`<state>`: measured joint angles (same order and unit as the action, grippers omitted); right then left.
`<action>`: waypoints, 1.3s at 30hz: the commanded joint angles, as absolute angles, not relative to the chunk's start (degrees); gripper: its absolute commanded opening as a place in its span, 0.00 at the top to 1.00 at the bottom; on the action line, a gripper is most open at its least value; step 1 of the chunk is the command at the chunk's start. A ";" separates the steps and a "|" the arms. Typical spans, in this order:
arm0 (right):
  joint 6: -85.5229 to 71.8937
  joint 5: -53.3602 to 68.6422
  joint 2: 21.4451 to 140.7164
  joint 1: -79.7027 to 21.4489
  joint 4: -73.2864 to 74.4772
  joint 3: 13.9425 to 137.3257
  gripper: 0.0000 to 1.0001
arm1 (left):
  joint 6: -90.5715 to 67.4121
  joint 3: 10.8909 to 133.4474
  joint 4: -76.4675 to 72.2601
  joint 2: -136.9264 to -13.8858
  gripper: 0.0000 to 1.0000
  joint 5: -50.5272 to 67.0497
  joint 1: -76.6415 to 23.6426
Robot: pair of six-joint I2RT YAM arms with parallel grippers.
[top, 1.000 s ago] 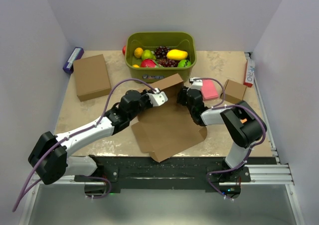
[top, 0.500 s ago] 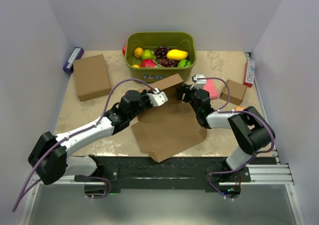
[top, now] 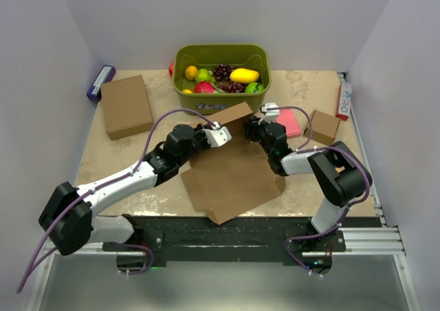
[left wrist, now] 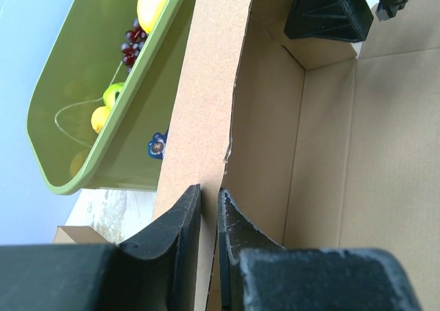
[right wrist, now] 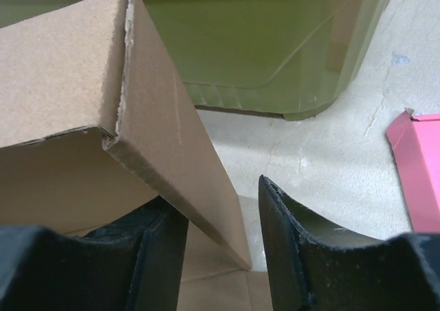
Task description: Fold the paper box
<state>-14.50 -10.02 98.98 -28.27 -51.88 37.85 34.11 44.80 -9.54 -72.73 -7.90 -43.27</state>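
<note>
Although one long panel [top: 230, 113] at the far edge of the box [top: 234, 177] stands upright just beside the basket [top: 206, 102], the rest of the sheet lies flat at the centre of the frame, so I judge the fold barely begun. The side walls, the near flaps and the lid are not yet raised or tucked. The left fingers [top: 221, 133] are nearly closed, pinching the top edge of that upright panel. The right fingers [top: 251, 128] stand partly apart, straddling the panel's end corner with a gap on one side, gripping nothing as far as the wrist view shows. The desk [top: 130, 163] is a pale, mottled, stone-like board. It carries the green basket of fruit at top centre, a flat cardboard [top: 126, 106] at upper left with a purple item [top: 100, 82] beyond it, and a pink pad [top: 289, 123] and a small cube [top: 323, 126] at upper right. Plain pale walls [top: 69, 43] close in the left, the back and the right.
</note>
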 commanded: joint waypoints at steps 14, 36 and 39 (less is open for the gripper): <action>-15.91 -18.97 100.11 -28.39 -50.45 42.37 1.00 | 31.82 45.62 -5.27 -72.25 1.00 -7.21 -43.42; -24.17 -38.93 95.36 -28.39 -38.06 41.04 1.00 | 32.08 44.83 -6.50 -71.10 1.00 -11.16 -43.33; -25.66 -40.60 94.75 -28.39 -36.83 40.78 1.00 | 32.08 44.74 -6.59 -71.02 1.00 -11.51 -43.24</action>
